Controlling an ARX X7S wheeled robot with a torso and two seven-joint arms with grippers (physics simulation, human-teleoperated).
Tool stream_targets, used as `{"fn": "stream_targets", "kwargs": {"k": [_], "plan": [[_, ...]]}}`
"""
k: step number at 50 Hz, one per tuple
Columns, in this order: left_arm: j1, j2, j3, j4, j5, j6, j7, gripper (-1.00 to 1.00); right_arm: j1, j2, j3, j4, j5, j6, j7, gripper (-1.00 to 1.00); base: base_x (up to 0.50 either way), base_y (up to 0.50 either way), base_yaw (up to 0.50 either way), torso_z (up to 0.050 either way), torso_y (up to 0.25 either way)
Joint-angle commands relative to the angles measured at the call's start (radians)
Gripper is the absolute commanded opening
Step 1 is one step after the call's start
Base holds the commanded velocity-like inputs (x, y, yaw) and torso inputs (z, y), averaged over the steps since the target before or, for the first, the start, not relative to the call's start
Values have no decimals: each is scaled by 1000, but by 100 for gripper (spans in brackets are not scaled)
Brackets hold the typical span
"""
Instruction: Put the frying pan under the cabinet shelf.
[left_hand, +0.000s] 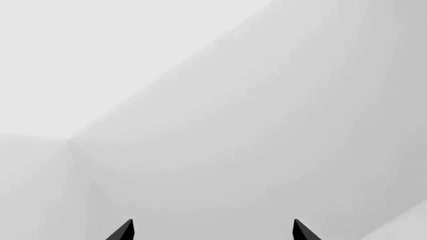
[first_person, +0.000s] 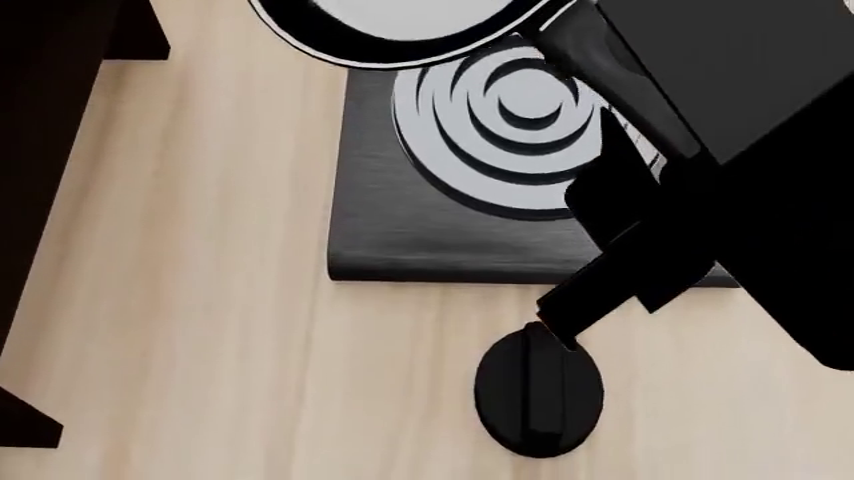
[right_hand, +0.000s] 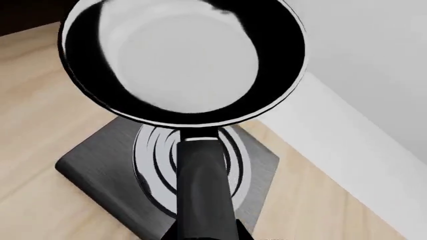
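A: Status of the frying pan (right_hand: 180, 60)?

B: It hangs above the burner plate (right_hand: 100, 170), its bowl past the plate's far edge and its handle running back over the concentric rings toward the right gripper (right_hand: 203, 232). In the right wrist view the handle fills the space at the gripper; the fingers themselves are hidden, so I cannot tell how they stand.

A: Room around the burner plate?

B: Bare pale wood countertop (first_person: 200, 300) lies open along its near and left edges. A round black knob (first_person: 538, 395) sits just off the near edge. The cabinet shelf (first_person: 47, 120) stands well to the plate's left, its dark panel bordering that open strip.

A: Left gripper (left_hand: 212, 231)?

B: Two black fingertips (left_hand: 123, 231) stand apart, holding nothing, facing plain white walls.
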Motion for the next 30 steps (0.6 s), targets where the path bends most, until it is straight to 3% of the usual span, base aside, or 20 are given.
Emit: {"fn": "stream_targets", "kwargs": {"k": [1,10,30], "plan": [[-36,-9,4,-4,-37,-3,-18,100,68,0,-15,-8,-7,-8,44,-100,0,0,0,0,-164],[-50,-13,-6,-9,-71,-3,-39,100,104,-3,-53,-12,53,-19,81,-100,0,0,0,0,-139],[-40,-35,-19,-16,-144,9,-94,100,119,-44,-102,-38,143,-79,103,-100,0,0,0,0,1]]}}
